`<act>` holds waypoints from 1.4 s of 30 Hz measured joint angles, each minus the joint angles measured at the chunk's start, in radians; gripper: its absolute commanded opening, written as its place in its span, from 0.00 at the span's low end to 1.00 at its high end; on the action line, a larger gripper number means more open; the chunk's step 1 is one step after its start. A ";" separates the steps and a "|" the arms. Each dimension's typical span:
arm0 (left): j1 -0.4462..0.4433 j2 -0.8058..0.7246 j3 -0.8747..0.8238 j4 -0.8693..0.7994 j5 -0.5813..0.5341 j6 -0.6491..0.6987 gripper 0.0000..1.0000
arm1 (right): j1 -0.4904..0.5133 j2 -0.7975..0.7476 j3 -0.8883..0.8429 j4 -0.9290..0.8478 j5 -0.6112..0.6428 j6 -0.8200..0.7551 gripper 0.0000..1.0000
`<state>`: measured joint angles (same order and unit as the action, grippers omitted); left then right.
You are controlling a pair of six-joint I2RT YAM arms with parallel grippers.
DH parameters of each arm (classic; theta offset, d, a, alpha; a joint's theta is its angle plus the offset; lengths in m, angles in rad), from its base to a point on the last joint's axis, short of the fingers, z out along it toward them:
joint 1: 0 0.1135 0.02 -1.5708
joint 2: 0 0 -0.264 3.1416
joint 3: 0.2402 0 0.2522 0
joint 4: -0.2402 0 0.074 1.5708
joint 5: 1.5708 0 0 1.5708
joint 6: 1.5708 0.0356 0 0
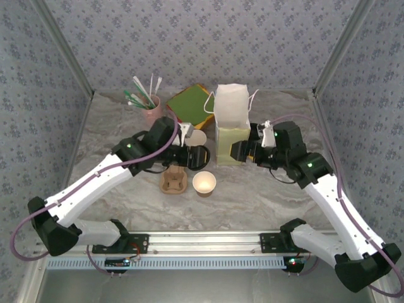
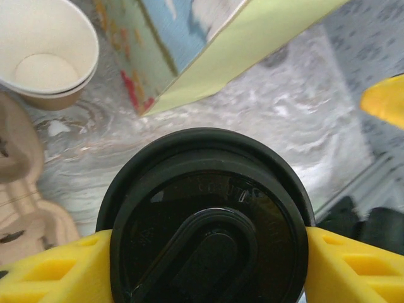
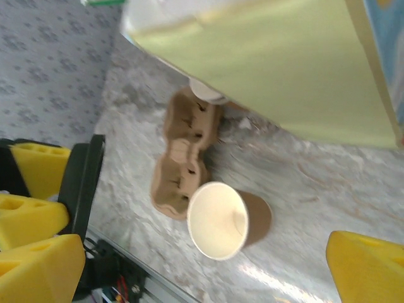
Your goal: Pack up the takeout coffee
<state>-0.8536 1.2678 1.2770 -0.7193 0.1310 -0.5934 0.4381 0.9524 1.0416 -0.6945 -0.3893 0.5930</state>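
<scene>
Two robot arms meet at mid-table over a marble-patterned surface, where the left gripper point(image 2: 205, 268) is clamped on a loose cup lid, its yellow fingers point(image 2: 50, 271) pressing in from opposite sides at the round black rim. Seen from above, the lid sits at the tip of the left arm, just left of the tall paper bag point(image 1: 231, 126). It is on the far side of the lidless paper cup point(image 1: 204, 182) and the cardboard cup carrier point(image 1: 175, 180). It is held clear of the table point(image 1: 265, 196). The right gripper point(image 1: 241, 151) hangs at the bag's right side well above the table. Its wrist camera shows the jaws spread wide with nothing between them. The lidless cup stands upright just right of the carrier, its white inside showing. At the back, a pink cup point(image 1: 152, 112) holding green and white sticks stands beside a flat green and orange stack point(image 1: 191, 105), well apart from both grippers.
</scene>
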 measured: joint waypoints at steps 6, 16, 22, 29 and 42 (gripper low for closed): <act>-0.098 0.046 -0.058 -0.030 -0.134 0.032 0.67 | 0.016 -0.021 -0.047 -0.051 0.058 -0.015 1.00; -0.182 0.136 -0.091 -0.018 -0.242 0.035 0.65 | 0.016 -0.030 -0.098 -0.090 0.106 -0.019 1.00; -0.219 0.181 -0.103 -0.001 -0.276 0.035 0.65 | 0.018 -0.031 -0.115 -0.091 0.106 -0.019 1.00; -0.238 0.194 -0.109 0.016 -0.303 0.031 0.65 | 0.019 -0.044 -0.136 -0.092 0.106 -0.018 1.00; -0.243 0.208 -0.126 0.053 -0.312 0.032 0.65 | 0.039 -0.060 -0.149 -0.090 0.110 -0.014 1.00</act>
<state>-1.0962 1.4757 1.1507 -0.6659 -0.1806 -0.5610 0.4770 0.8921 0.8925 -0.7849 -0.2790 0.5789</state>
